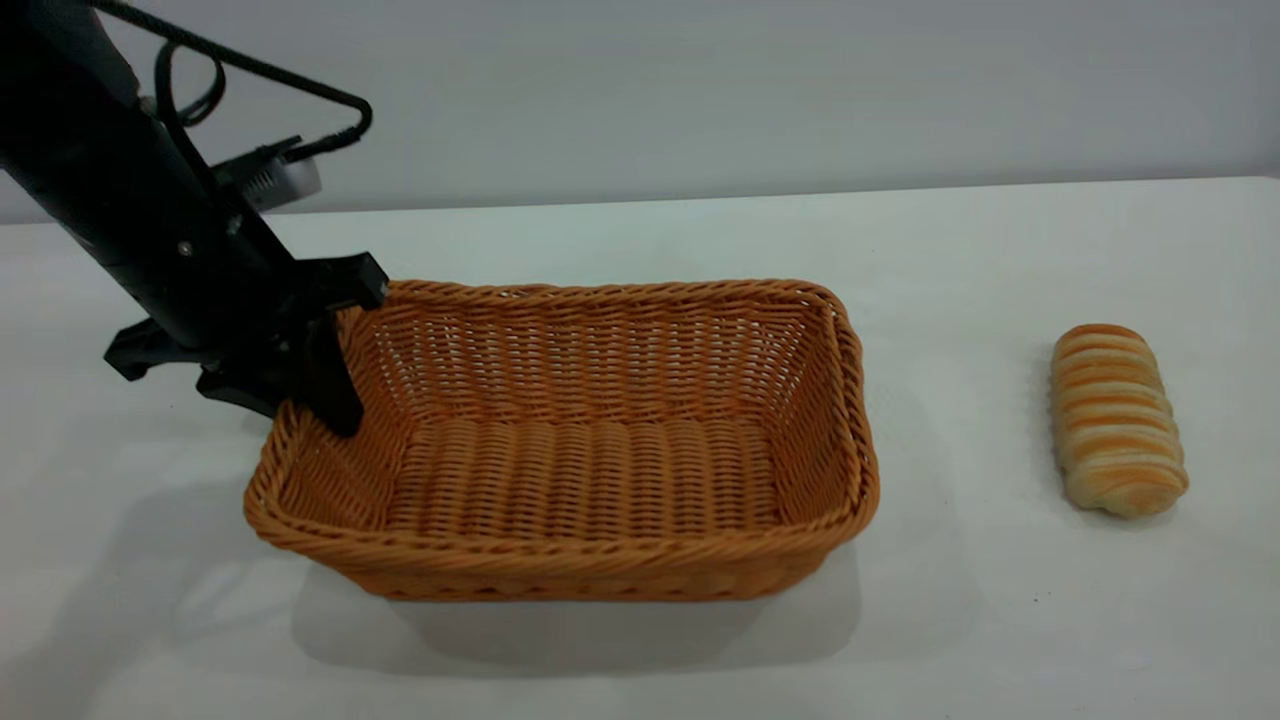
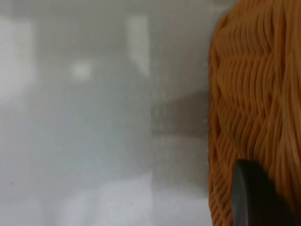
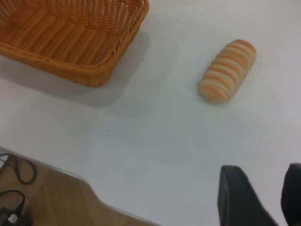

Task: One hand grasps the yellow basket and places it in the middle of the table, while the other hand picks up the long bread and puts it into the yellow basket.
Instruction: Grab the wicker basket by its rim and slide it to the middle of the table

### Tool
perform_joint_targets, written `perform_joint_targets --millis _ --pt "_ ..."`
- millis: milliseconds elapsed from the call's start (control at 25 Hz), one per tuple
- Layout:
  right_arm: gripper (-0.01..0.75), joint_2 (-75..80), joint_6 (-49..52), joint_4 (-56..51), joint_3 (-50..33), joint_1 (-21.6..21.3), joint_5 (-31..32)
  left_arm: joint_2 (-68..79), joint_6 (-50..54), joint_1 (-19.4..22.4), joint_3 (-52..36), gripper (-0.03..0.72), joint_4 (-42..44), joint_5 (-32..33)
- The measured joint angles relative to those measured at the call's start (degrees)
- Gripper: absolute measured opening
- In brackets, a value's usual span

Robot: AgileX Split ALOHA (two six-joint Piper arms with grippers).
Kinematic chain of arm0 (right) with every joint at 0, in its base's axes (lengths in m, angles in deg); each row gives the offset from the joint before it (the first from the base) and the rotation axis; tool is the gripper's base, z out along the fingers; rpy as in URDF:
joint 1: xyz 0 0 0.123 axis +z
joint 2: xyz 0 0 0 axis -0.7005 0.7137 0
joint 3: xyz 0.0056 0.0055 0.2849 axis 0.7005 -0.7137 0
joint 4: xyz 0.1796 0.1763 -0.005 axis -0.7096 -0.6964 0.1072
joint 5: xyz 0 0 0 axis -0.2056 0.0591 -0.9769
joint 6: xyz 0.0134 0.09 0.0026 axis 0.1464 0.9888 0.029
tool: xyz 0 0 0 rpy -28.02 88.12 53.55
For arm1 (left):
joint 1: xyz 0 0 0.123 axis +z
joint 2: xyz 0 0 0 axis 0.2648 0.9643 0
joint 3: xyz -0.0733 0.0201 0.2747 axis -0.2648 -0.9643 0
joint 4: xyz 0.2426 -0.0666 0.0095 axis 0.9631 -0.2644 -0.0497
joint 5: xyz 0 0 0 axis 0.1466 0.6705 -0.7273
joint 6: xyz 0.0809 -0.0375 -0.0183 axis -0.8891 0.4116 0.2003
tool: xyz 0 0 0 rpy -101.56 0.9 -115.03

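From the exterior view, my left gripper (image 1: pixel 300 395) is clamped on the left end wall of the yellow basket (image 1: pixel 570 450), one finger (image 1: pixel 335 385) reaching down inside the rim while the other sits outside the wall and is mostly hidden behind my own body. The basket stands on the white bench (image 1: pixel 640 650), roughly at the middle of it and a little left, with nothing in it. The long bread (image 1: pixel 1117 420) lies well apart to the right, flat on the bench, its length running near to far. My right arm is out of this view altogether.

In my left wrist view, the basket's weave (image 2: pixel 256 108) fills one side, blurred from closeness, and only one dark fingertip (image 2: pixel 256 197) shows against it; the other finger is cut off, so the grip itself is not readable here. The rest is bare bench (image 2: pixel 94 117).

In my right wrist view, my right gripper (image 3: pixel 277 193) hangs above the bench, fingers spread apart with nothing between them, only their tips inside the frame. The bread (image 3: pixel 227 70) lies beyond, untouched, and a corner of the basket (image 3: pixel 70 42) is cut off by the frame. The bench edge (image 3: pixel 80 176) and some cables (image 3: pixel 16 188) below it are visible.
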Motion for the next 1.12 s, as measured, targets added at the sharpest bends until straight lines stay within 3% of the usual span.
perform_joint_targets --millis 200,440,600,760,960,1120 --pt "0.274 0.0 0.0 0.0 0.0 0.0 0.0 0.3 -0.2 0.0 0.0 0.157 -0.1 -0.1" --pt "0.274 0.0 0.0 0.0 0.0 0.0 0.0 0.3 0.2 0.0 0.0 0.503 -3.4 -0.1" --pt "0.274 0.0 0.6 0.0 0.0 0.0 0.0 0.2 0.3 0.0 0.0 0.658 -5.5 -0.2" --pt "0.274 0.9 2.3 1.2 0.0 0.0 0.0 -0.9 0.3 0.0 0.0 0.659 -5.5 0.1" --pt "0.274 10.0 2.6 1.3 0.1 0.0 -0.4 -4.3 -2.3 0.0 0.0 0.602 -5.2 -0.2" --pt "0.275 18.7 3.2 1.4 1.2 0.0 -5.9 -7.1 -3.4 0.1 0.0 0.577 -3.2 -0.9"
